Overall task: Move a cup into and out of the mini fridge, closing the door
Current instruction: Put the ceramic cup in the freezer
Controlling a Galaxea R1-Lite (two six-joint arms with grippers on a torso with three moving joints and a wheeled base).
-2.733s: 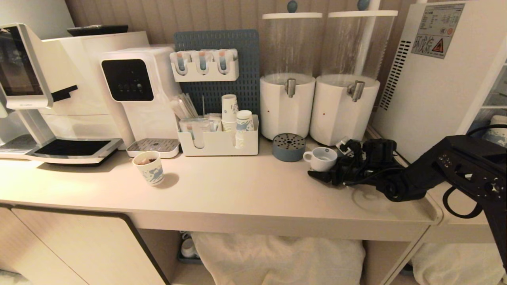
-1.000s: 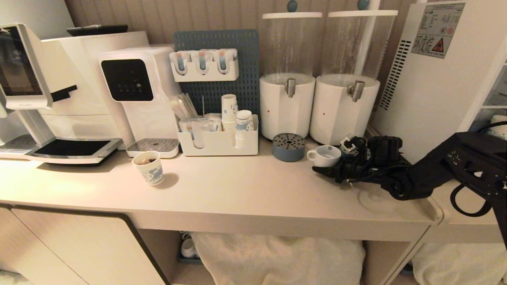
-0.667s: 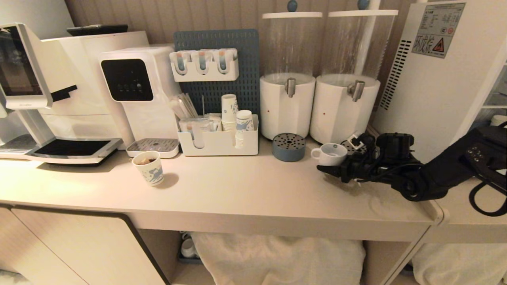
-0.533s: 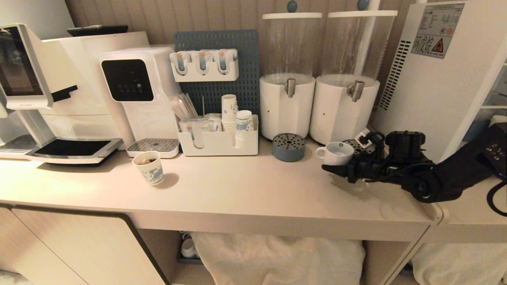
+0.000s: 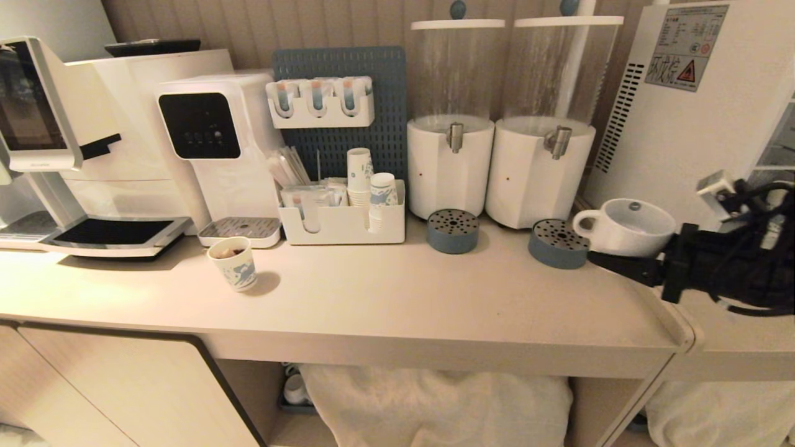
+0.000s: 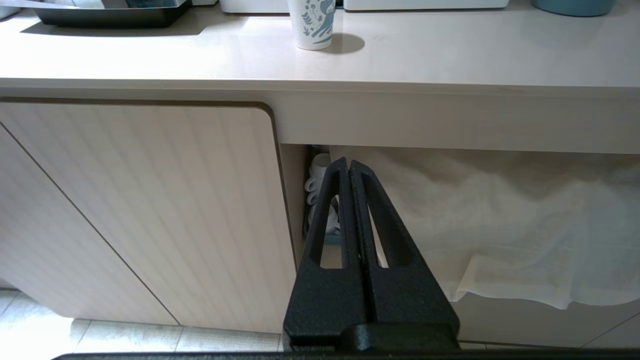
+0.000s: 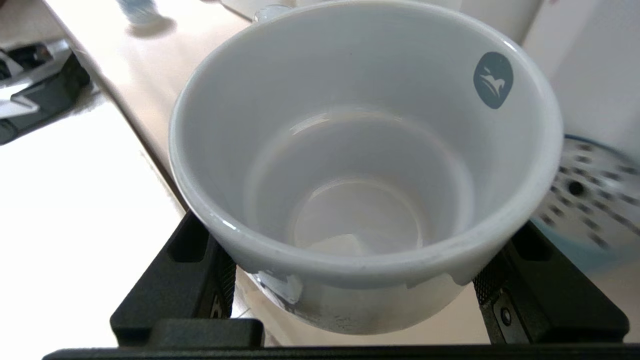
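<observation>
A: Two grippers to log, going left to right. Left gripper [image 6: 349, 172] is parked low in front of the cabinet under the counter [image 5: 372, 298], fingers pressed together, holding nothing.

B: Counter contents?

A: Coffee machine [image 5: 62, 143] at far left, paper cup [image 5: 235, 263] standing alone, then two dispensers [image 5: 497, 167] at the back with a blue perforated coaster [image 5: 452, 231] before each. None of it matters here.

B: Where's the cup?

A: Off the counter. The cup [image 5: 624, 226] hangs upright in the air past the right-hand coaster, just beside the mini fridge [image 5: 683, 124] side wall, handle pointing left. Right gripper [image 7: 357, 280] is clamped on its body, one finger each side, per the right wrist view. Cup looks empty.

B: Step?

A: I'd call it the carry toward the fridge: lifted, not yet placed. The door [image 5: 754, 149] shows only as a white edge at the right border; a shelf shows just past it, so probably open, but I can't say for sure.

B: Next move?

A: Likely swing the cup round the fridge's front corner and onto a shelf, kept level. Risk is clipping the door frame, since the cup sits close to the wall.
</observation>
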